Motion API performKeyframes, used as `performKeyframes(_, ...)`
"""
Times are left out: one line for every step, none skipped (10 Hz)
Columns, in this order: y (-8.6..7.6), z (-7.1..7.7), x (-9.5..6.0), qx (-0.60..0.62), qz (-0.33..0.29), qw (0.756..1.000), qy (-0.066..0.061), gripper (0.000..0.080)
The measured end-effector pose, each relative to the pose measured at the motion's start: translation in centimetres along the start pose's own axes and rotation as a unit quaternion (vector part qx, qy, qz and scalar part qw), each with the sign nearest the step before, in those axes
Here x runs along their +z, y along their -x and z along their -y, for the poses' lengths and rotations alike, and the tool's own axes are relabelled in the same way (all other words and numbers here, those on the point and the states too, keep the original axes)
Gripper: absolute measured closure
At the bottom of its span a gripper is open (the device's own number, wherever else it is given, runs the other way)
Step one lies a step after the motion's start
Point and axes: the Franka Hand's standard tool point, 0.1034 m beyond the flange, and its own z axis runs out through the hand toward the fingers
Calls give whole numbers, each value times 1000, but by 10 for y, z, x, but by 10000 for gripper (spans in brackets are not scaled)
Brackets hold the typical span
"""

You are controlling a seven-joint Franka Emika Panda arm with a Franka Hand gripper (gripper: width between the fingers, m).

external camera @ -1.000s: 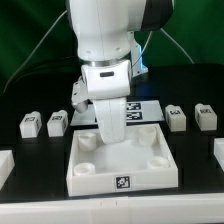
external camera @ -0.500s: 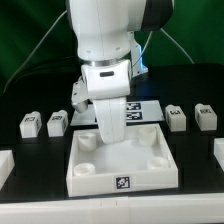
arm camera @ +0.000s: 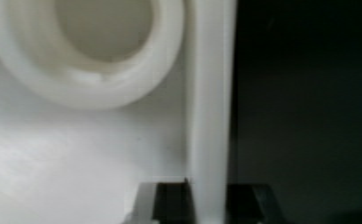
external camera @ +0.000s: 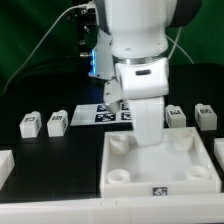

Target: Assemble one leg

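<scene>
The large white square panel (external camera: 135, 186) with round corner sockets lies on the black table, right of centre in the exterior view. My gripper (external camera: 148, 136) reaches down onto its far wall. In the wrist view the two dark fingers (arm camera: 171, 205) stand on either side of the panel's thin white wall (arm camera: 208, 100), shut on it, beside a round socket (arm camera: 89, 50). The small white tagged legs stand in a row behind: two at the left (external camera: 30, 124) (external camera: 57, 122) and two at the right (external camera: 176, 116) (external camera: 205, 116).
The marker board (external camera: 108, 113) lies behind the arm. White parts sit at the left edge (external camera: 5, 165) and the right edge (external camera: 219, 150) of the exterior view. Cables hang at the back.
The arm has moved toward the exterior view's right, and the white panel has slid right with it. The legs have not moved.
</scene>
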Motion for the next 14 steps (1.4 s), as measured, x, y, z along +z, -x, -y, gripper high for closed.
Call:
performKeyframes(-6,-8,0,-3,-4,1000,4,730)
performKeyframes(-9,-16,0,-5,-6,1000,8,733)
performKeyframes(-11,-16,1,-5,-7,1000,7,733)
performKeyframes(-14,-16,2,-4,-8,1000,5,733)
performKeyframes(-14,-16,2,2,-7,1000,-2,732)
performKeyframes(-14,-16,4,6,-7,1000,-3,732)
performKeyframes(-14,-16,4,7,-7,1000,0,732)
performKeyframes(-14,-16,4,7,-7,1000,0,732)
performKeyframes(-14,-16,4,7,-7,1000,0,732)
performKeyframes(-13,-16,4,8,-7,1000,0,532)
performKeyframes(-13,-16,4,8,-7,1000,0,532)
performKeyframes(-13,-16,5,8,-7,1000,0,350)
performKeyframes(-12,-16,5,9,-7,1000,0,350)
performKeyframes(-12,-16,5,9,-7,1000,0,187)
